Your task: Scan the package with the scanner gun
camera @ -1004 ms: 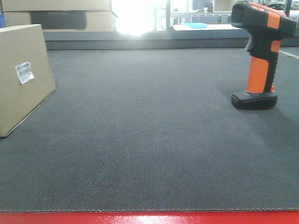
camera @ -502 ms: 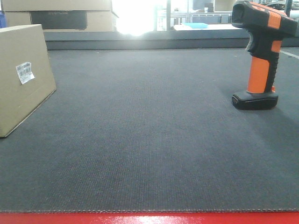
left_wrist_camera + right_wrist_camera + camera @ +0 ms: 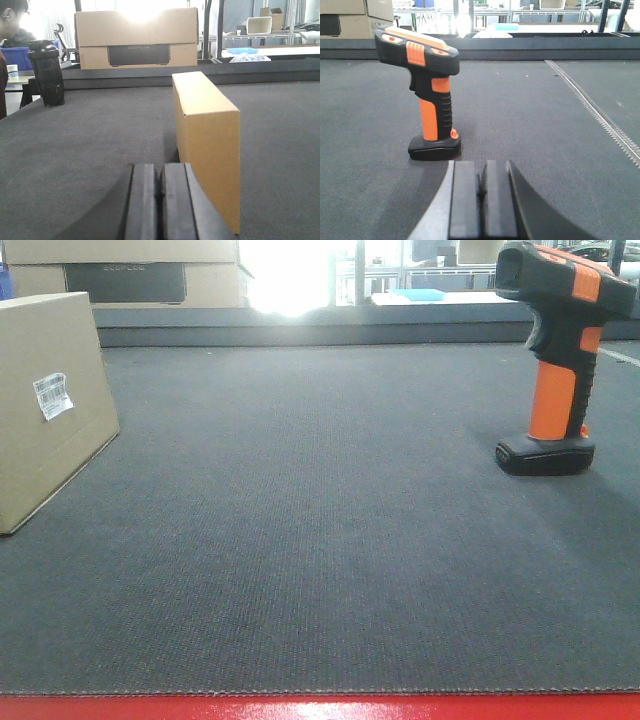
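Nothing moved since earlier frames. Pre-grasp: right gripper (image 3: 481, 192) and left gripper (image 3: 159, 192) closed, seemingly empty; next, open right for scanner (image 3: 427, 95); package (image 3: 45, 405) untouched.

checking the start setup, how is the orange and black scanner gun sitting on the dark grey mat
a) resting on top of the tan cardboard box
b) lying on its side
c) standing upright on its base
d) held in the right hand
c: the orange and black scanner gun stands upright on its black base on the dark grey mat, with the shut right hand short of it.
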Motion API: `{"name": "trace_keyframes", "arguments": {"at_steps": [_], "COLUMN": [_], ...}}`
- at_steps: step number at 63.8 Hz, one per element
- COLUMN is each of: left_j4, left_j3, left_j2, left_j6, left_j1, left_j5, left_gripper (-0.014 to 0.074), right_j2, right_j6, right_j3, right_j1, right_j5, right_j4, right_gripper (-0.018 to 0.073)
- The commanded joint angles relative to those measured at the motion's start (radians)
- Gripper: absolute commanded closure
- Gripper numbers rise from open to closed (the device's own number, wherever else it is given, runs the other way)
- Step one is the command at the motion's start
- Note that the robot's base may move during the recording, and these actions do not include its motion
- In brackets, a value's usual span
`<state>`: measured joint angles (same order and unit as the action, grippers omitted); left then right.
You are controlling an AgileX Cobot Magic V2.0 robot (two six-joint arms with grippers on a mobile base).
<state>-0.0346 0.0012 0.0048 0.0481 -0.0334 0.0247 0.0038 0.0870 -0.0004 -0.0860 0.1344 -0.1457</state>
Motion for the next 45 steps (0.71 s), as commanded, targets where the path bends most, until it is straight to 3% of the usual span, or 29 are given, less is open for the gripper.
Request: {"name": "trace_keyframes", "arguments": {"at_steps": [1, 45], "left_j4": [0.001, 0.001], "left_j3": [-0.001, -0.001], "left_j2": [-0.005, -0.005], "left_j6": [-0.008, -0.008], "left_j1": [-0.004, -0.004], "left_j5": [-0.018, -0.018], "left_gripper": [0.0708, 0.0708], "right_j2": [-0.004, -0.004], "right_j6": [-0.002, -0.002], "right_j3": [0.0, 0.0], "right_j1": [0.0, 0.0], "right_j5": [-0.029, -0.029], "right_j4": [0.007, 0.007], "right_gripper": [0.0712, 0.0712]}}
